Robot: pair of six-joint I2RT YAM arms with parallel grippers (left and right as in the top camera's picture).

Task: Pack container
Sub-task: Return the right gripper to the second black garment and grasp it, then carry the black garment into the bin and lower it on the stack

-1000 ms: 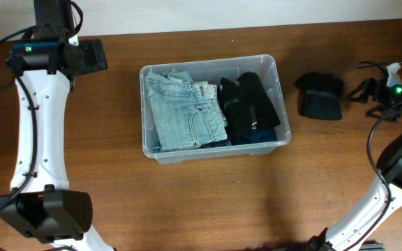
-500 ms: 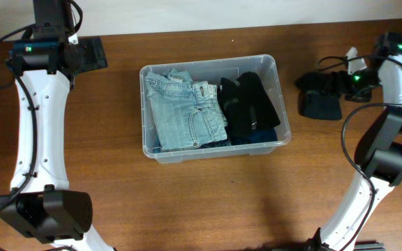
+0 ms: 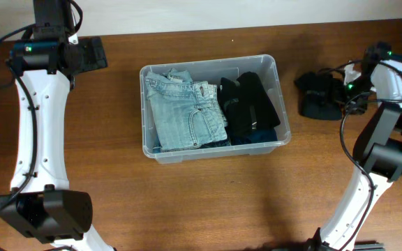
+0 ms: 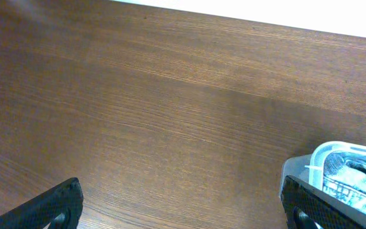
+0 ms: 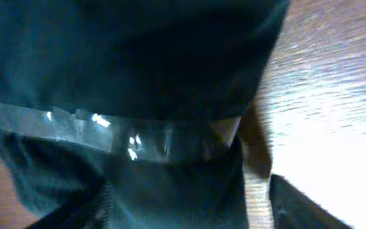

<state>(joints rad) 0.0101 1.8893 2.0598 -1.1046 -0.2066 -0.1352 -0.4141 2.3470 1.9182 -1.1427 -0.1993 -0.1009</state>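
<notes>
The container [image 3: 215, 151], a clear plastic bin, stands mid-table. It holds folded light blue jeans [image 3: 187, 111] on the left and black clothes [image 3: 251, 104] on the right. A dark folded garment [image 3: 318, 97] lies on the table to its right. My right gripper [image 3: 346, 90] is at that garment's right edge. In the right wrist view the garment [image 5: 138, 63] fills most of the frame, and the open fingers [image 5: 189, 213] straddle it. My left gripper [image 3: 89, 56] is open and empty at the far left. Its wrist view shows the fingers [image 4: 183, 207] and the container's corner [image 4: 304, 164].
The table's back edge [image 3: 257, 26] runs along the top with a pale wall behind it. My right arm's cables [image 3: 368, 77] hang near the dark garment. Bare wood [image 3: 208, 202] lies in front of the container.
My right arm swung in from the far right edge to the dark garment and lowered onto its right side. The left arm and the container have not moved.
</notes>
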